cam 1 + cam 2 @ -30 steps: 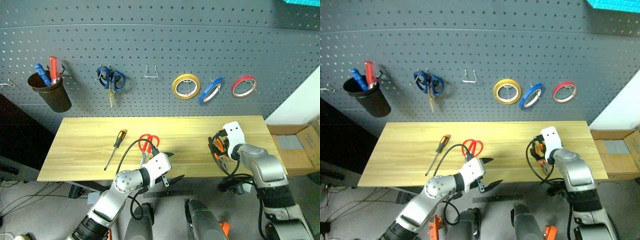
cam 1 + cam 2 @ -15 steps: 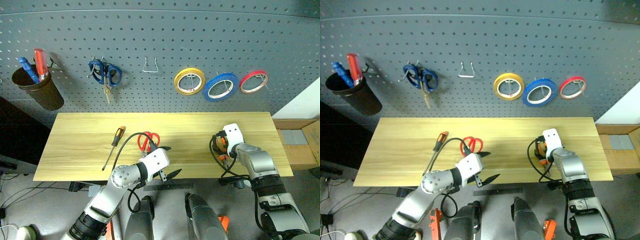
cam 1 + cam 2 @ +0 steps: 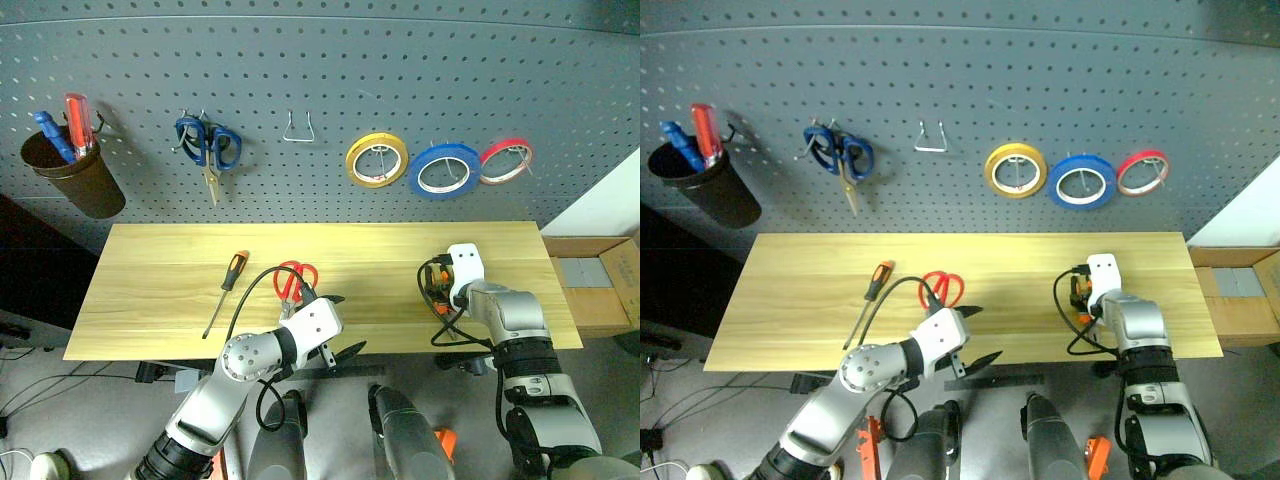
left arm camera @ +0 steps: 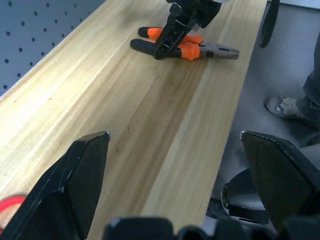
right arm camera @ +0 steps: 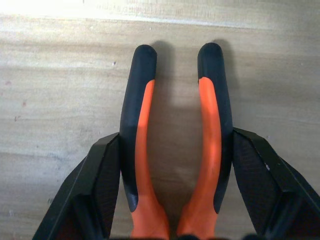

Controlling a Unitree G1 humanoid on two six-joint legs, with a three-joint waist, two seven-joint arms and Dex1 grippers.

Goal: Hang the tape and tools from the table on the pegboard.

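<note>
Table [image 3: 180,290]: right end effector [image 5: 172,165] clasps pliers [image 5: 175,130], jaws hidden; left end effector [image 4: 175,175] spread.

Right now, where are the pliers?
The pliers lie on the table, toward its right end, between the right gripper fingers.

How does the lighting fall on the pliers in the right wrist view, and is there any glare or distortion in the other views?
Right wrist view: the pliers cast soft dark shadows beside both handles, and the table washes out to white glare along one edge. Left wrist view: the left gripper fingers are blurred, the pliers sharper. Left eye view: the pegboard rows bow, a lens curve.
</note>
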